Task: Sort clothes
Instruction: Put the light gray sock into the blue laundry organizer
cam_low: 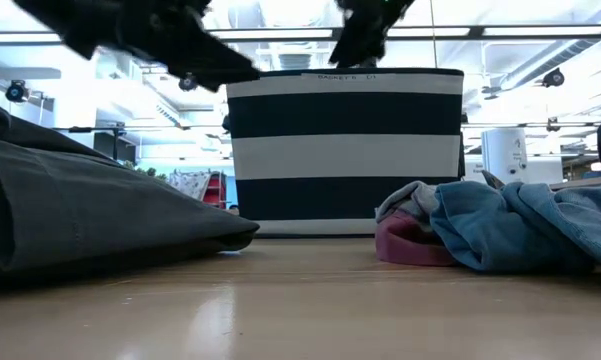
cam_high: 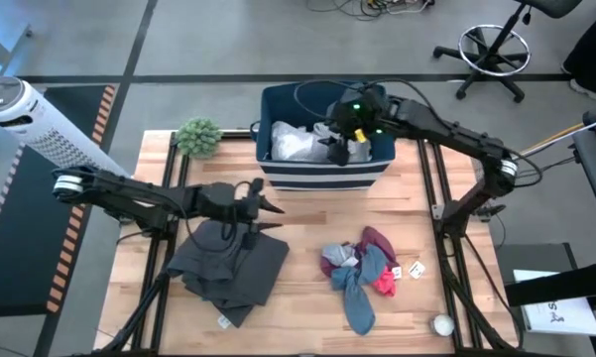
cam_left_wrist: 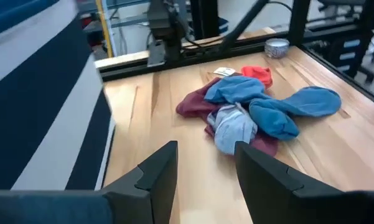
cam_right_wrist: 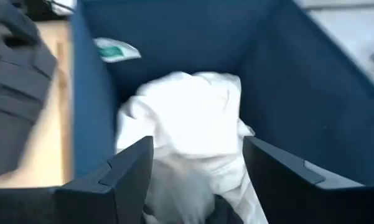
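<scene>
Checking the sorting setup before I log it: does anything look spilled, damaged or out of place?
Nothing stands out. The white garment lies inside the striped bin, the dark grey garment and the mixed pile lie on the table, as sorting would leave them.

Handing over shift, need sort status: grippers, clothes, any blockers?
Right gripper open over bin, white garment inside. Left gripper open, empty, above grey garment. Blue-maroon pile unsorted on table. No blockers seen.

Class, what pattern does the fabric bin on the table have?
The rectangular fabric bin has broad horizontal navy and white stripes, clearest in the low view.
</scene>
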Controlling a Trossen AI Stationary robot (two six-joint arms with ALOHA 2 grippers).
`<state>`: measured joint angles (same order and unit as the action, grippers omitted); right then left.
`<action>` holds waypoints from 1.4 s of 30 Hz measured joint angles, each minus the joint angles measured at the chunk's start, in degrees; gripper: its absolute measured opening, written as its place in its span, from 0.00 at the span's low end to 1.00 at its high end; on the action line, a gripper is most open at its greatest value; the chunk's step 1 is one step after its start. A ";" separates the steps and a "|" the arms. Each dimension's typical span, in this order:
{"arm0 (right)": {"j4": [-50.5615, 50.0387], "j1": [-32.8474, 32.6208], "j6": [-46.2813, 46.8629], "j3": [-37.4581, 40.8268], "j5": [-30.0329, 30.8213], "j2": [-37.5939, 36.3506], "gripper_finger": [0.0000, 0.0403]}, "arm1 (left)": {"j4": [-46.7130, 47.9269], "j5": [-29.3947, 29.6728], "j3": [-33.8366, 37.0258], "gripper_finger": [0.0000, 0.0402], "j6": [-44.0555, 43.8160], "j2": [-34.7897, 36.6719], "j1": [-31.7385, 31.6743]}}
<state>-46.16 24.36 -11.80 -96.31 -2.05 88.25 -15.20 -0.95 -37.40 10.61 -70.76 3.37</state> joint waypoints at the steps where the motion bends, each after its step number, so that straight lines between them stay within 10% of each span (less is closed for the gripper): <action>1: -1.32 -0.37 -0.09 0.05 -0.05 -1.47 0.55 | 0.02 -0.03 -1.53 0.39 0.87 -1.80 0.77; 11: 1.96 -7.66 4.95 14.16 -2.47 -19.03 0.37 | 0.00 -2.47 -13.70 0.53 3.84 -22.12 4.57; 24: 20.10 -16.76 12.96 39.21 -2.47 -34.12 0.58 | 2.32 -5.68 -28.42 0.60 2.87 -41.99 4.57; 34: 23.11 -22.01 14.14 43.95 0.71 -35.97 0.58 | 9.26 -5.26 -36.80 0.44 1.85 -49.89 4.57; 42: 23.81 -24.32 14.23 43.31 2.23 -36.37 0.53 | 12.46 -2.67 -37.72 0.05 1.97 -46.23 4.32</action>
<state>-22.34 0.04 2.44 -53.01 0.19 51.88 -2.74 -3.62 -75.12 12.58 -116.98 7.69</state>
